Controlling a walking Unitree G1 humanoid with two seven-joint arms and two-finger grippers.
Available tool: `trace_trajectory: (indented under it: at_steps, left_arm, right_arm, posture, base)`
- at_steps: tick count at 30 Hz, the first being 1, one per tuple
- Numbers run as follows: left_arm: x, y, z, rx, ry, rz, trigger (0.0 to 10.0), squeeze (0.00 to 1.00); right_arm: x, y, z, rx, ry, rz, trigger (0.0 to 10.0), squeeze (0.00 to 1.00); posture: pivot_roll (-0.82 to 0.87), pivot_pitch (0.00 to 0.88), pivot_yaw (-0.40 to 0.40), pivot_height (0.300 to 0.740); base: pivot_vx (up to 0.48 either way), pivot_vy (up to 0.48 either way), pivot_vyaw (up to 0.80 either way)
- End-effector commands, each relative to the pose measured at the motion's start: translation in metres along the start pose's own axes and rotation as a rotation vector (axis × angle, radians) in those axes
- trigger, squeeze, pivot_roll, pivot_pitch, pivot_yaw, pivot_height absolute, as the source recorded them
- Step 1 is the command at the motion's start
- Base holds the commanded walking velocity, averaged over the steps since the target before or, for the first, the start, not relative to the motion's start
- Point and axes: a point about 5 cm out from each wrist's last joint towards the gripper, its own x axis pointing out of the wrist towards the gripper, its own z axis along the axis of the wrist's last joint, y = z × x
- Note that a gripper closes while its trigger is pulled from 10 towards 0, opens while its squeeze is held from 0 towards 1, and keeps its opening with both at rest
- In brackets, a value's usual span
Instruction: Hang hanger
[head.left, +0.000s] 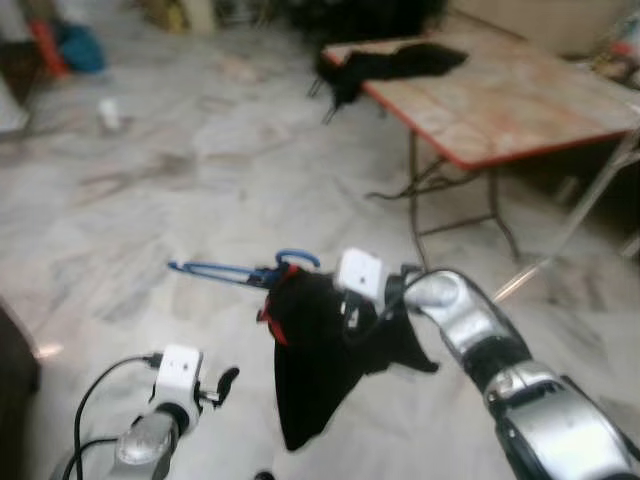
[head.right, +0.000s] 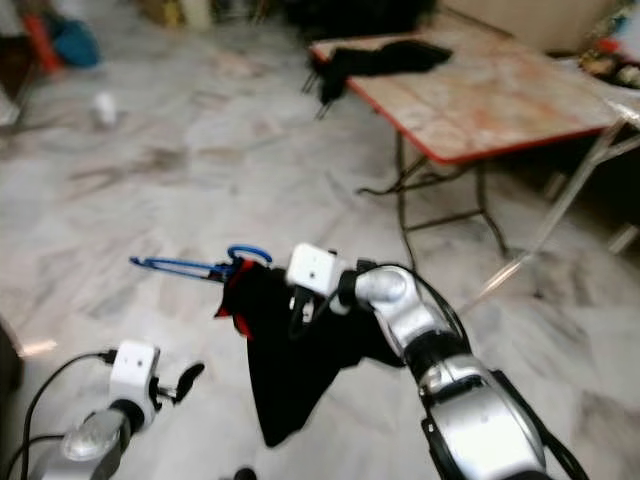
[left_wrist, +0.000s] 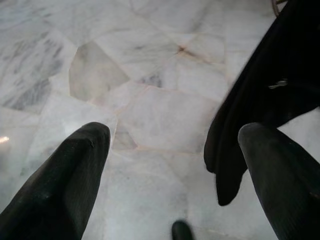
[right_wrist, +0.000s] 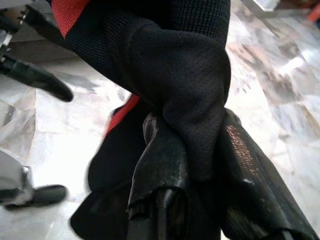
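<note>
Blue hanger (head.left: 238, 270) held level above floor, black-and-red garment (head.left: 318, 355) drooping from it

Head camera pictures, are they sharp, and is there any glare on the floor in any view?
Left and right eye views: soft with motion blur, so the blue wire hanger, black garment with red trim and folding table have smeared edges. Left wrist view: sharper, with a bright glare spot on the marble floor. Right wrist view: garment weave crisp up close, floor behind washed out.
</note>
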Motion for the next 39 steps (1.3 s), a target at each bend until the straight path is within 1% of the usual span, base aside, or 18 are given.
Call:
trace_trajectory:
  at_steps: [1,5,9,12,15,16,18,19,22,26,35,38,39]
  left_arm:
    - [0.003,-0.005,0.002,0.016,-0.006,-0.016,10.0,0.00]
    - [0.005,-0.008,0.006,0.053,-0.017,-0.033,10.0,0.00]
    - [0.006,-0.012,0.010,0.045,-0.045,-0.041,10.0,0.00]
    - [0.007,-0.013,0.012,0.020,-0.060,-0.037,10.0,0.00]
    - [0.007,-0.014,0.013,0.041,-0.054,-0.044,10.0,0.00]
    - [0.008,-0.013,0.013,0.036,-0.055,-0.036,10.0,0.00]
    - [0.009,-0.011,0.015,0.029,-0.060,-0.016,10.0,0.00]
    - [0.010,-0.011,0.015,0.023,-0.062,-0.014,10.0,0.00]
    - [0.010,-0.013,0.015,0.024,-0.063,-0.020,10.0,0.00]
    - [0.010,-0.014,0.014,0.024,-0.058,-0.021,10.0,0.00]
    - [0.010,-0.014,0.013,0.021,-0.059,-0.008,10.0,0.00]
    - [0.010,-0.014,0.014,0.044,-0.065,-0.011,10.0,0.00]
    - [0.010,-0.014,0.014,0.051,-0.068,-0.009,10.0,0.00]
  right_arm:
    - [0.001,-0.005,0.008,-0.015,-0.033,-0.013,10.0,0.00]
    - [0.002,-0.005,0.009,-0.008,-0.038,-0.020,10.0,0.00]
    - [0.004,-0.005,0.009,0.007,-0.043,-0.025,10.0,0.00]
    - [0.003,-0.004,0.008,0.017,-0.047,-0.027,10.0,0.00]
    - [0.002,-0.003,0.006,0.019,-0.051,-0.024,10.0,0.00]
    - [0.001,-0.003,0.006,0.019,-0.052,-0.023,10.0,0.00]
    - [-0.001,-0.003,0.005,0.016,-0.055,-0.019,10.0,0.00]
    - [-0.002,-0.003,0.005,0.000,-0.051,-0.016,10.0,0.00]
    - [-0.003,-0.004,0.003,-0.015,-0.033,-0.022,10.0,0.00]
    - [-0.003,-0.004,0.006,0.011,-0.061,-0.007,10.0,0.00]
    - [-0.001,-0.004,0.007,0.009,-0.061,-0.006,10.0,0.00]
    - [0.000,-0.005,0.008,0.017,-0.071,-0.013,10.0,0.00]
    - [0.000,-0.004,0.009,0.007,-0.076,-0.005,10.0,0.00]
  posture:
    - [0.00,0.032,-0.066,0.740]
    - [0.01,0.023,-0.071,0.740]
    - [0.01,0.015,-0.074,0.740]
    - [0.01,0.014,-0.074,0.740]
    - [0.01,0.009,-0.075,0.740]
    - [0.01,0.009,-0.075,0.740]
    - [0.01,0.006,-0.080,0.740]
    - [0.01,0.006,-0.083,0.740]
    - [0.00,0.003,-0.084,0.740]
    - [0.00,0.002,-0.085,0.740]
    - [0.01,0.002,-0.093,0.740]
    - [0.01,0.002,-0.093,0.740]
    - [0.01,0.002,-0.093,0.740]
  base:
    - [0.000,0.000,0.00]
    - [0.000,0.000,0.00]
    - [0.000,0.000,0.00]
    - [0.000,0.000,0.00]
    - [0.000,0.000,0.00]
    - [0.000,0.000,0.00]
    - [0.247,0.000,0.00]
    - [0.337,0.000,0.00]
    - [0.359,0.000,0.71]
    - [0.369,0.000,0.62]
    - [0.388,0.000,0.00]
    - [0.313,0.000,0.00]
    - [0.000,0.000,0.00]
